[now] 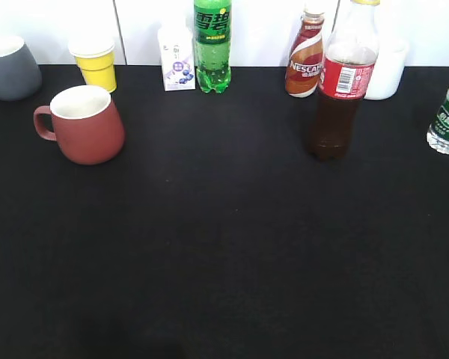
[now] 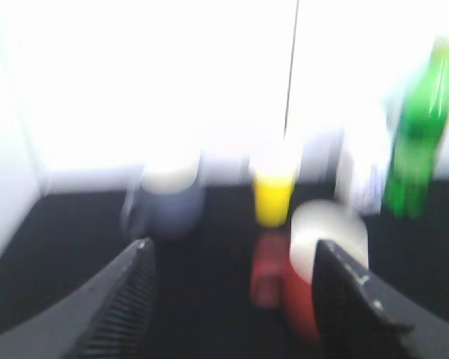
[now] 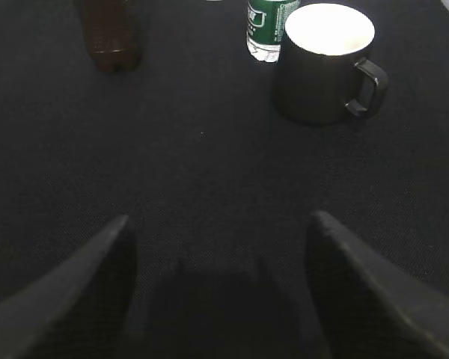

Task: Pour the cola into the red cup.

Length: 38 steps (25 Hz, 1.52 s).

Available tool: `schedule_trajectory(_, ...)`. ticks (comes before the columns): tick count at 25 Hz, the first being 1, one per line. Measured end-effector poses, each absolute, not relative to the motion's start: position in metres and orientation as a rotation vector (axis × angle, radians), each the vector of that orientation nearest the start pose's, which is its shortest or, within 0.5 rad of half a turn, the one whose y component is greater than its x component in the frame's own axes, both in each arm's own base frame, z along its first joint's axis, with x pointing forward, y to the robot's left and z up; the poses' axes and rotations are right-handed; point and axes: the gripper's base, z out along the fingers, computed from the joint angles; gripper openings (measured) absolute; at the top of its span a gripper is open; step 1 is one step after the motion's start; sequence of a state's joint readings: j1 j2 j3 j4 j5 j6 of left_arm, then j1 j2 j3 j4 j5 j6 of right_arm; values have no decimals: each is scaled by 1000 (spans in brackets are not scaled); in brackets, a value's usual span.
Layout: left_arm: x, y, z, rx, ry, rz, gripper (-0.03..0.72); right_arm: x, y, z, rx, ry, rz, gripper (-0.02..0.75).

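Half the cola (image 1: 341,90) bottle's yellow cap is cropped off above.

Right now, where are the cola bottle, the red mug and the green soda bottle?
cola bottle (image 1: 346,77), exterior view, on its red label.
red mug (image 1: 90,129), exterior view, on its outer wall.
green soda bottle (image 1: 212,30), exterior view, on its label.

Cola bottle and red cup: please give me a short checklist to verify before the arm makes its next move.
1. Cola bottle upright: ok.
2. Its yellow cap removed for pouring: not ok, still on.
3. Red cup upright, mouth open: ok.
4. Red cup empty: cannot tell.
5. Right gripper open, nothing held: ok.
6. Left gripper open, nothing held: ok, though the view is blurred.
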<state>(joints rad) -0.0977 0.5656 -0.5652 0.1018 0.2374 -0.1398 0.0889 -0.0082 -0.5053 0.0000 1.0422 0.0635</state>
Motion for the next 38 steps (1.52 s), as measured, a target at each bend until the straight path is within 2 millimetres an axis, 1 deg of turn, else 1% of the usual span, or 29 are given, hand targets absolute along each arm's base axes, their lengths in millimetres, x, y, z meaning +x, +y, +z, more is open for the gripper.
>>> schedule_trajectory(1, 139, -13, 328, 36, 1693, -101, 497, -6, -1, 280, -26, 2013, 97, 533)
schedule_trajectory(2, 157, -16, 312, 43, 1699, -112, 491, -6, -1, 280, -26, 2013, 97, 533)
schedule_trajectory(3, 177, -18, 285, 35, 1737, -132, 486, -6, -1, 280, -26, 2013, 97, 533)
schedule_trajectory(4, 187, -20, 265, 21, 1749, -149, 484, -6, -1, 280, -26, 2013, 97, 533)
schedule_trajectory(5, 196, -21, 252, 21, 1742, -156, 484, -6, -1, 280, -26, 2013, 97, 533)
schedule_trajectory(7, 216, -24, 225, 22, 1800, -161, 482, -6, -1, 280, -26, 2013, 97, 533)
schedule_trajectory(9, 231, -25, 198, 22, 1875, -161, 482, -6, -1, 280, -26, 2013, 97, 533)
schedule_trajectory(10, 236, -26, 188, 22, 1886, -164, 479, -6, -1, 280, -26, 2013, 97, 533)
schedule_trajectory(13, 251, -29, 166, 24, 1822, -183, 478, -6, -1, 280, -26, 2013, 97, 533)
schedule_trajectory(15, 258, -30, 150, 32, 1838, -189, 478, -6, -1, 280, -26, 2013, 97, 533)
schedule_trajectory(16, 265, -30, 144, 36, 1851, -188, 477, -6, -1, 280, -26, 2013, 97, 533)
schedule_trajectory(19, 291, -27, 136, 42, 1825, -184, 466, -6, -1, 280, -26, 2013, 97, 533)
schedule_trajectory(23, 311, -29, 127, 84, 1821, -196, 465, -6, -1, 280, -26, 2013, 97, 533)
schedule_trajectory(26, 331, -31, 123, 99, 1804, -199, 456, -6, -1, 280, -26, 2013, 97, 533)
schedule_trajectory(28, 351, -29, 113, 156, 1796, -208, 412, -6, -1, 280, -26, 2013, 97, 533)
schedule_trajectory(29, 360, -28, 109, 196, 1786, -215, 366, -6, -1, 280, -26, 2013, 97, 533)
schedule_trajectory(30, 369, -28, 108, 228, 1768, -221, 305, -6, -1, 280, -26, 2013, 97, 533)
schedule_trajectory(31, 373, -29, 108, 273, 1756, -230, 218, -6, -1, 280, -26, 2013, 97, 533)
schedule_trajectory(32, 373, -31, 108, 313, 1746, -244, 112, -6, -1, 280, -26, 2013, 97, 533)
schedule_trajectory(33, 373, -33, 108, 339, 1741, -252, 78, -6, -1, 280, -26, 2013, 97, 533)
schedule_trajectory(35, 371, -37, 109, 385, 1714, -300, 76, -6, -1, 280, -26, 2013, 97, 533)
schedule_trajectory(36, 365, -42, 110, 422, 1676, -343, 74, -6, -1, 280, -26, 2013, 97, 533)
schedule_trajectory(37, 357, -46, 117, 453, 1650, -383, 73, -6, -1, 280, -26, 2013, 97, 533)
schedule_trajectory(38, 349, -49, 128, 465, 1630, -417, 73, -6, -1, 280, -26, 2013, 97, 533)
